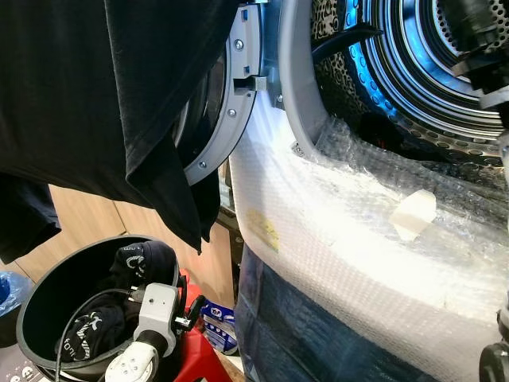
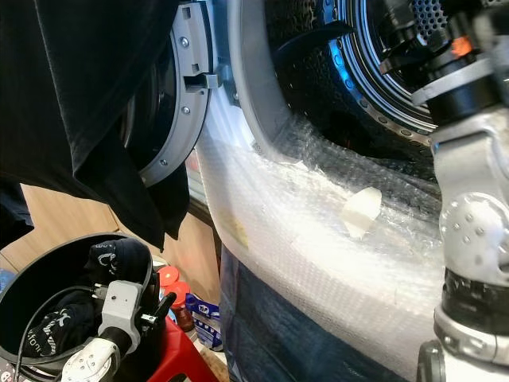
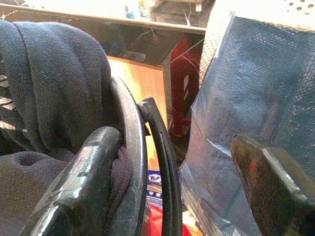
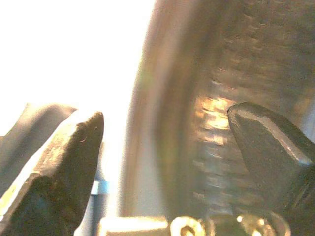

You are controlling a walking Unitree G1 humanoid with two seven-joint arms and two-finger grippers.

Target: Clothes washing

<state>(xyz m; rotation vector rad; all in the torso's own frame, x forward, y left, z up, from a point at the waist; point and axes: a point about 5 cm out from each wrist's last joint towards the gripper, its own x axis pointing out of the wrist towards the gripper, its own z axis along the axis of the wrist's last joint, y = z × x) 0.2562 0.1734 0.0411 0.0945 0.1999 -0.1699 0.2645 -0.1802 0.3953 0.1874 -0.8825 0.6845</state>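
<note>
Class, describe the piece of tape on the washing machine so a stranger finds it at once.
Start at the washing machine's open drum. Below its opening, bubble wrap covers the front. The tape is the single pale, smooth strip stuck on that bumpy wrap.

clothes in bucket, left of washer

Little readable text. White lettering on the dark clothes in the black bucket, just beside the left hand: reads roughly "toni", partly folded, not sure. White logo mark on the dark garment higher in the same bucket, not legible. Blue-and-white package below and ahead of the left hand, beside the bucket rim, shows "ToP" in the left wrist view; rest cut off. Yellow sticker on the bubble-wrapped washing machine front: print too small to read.
</note>
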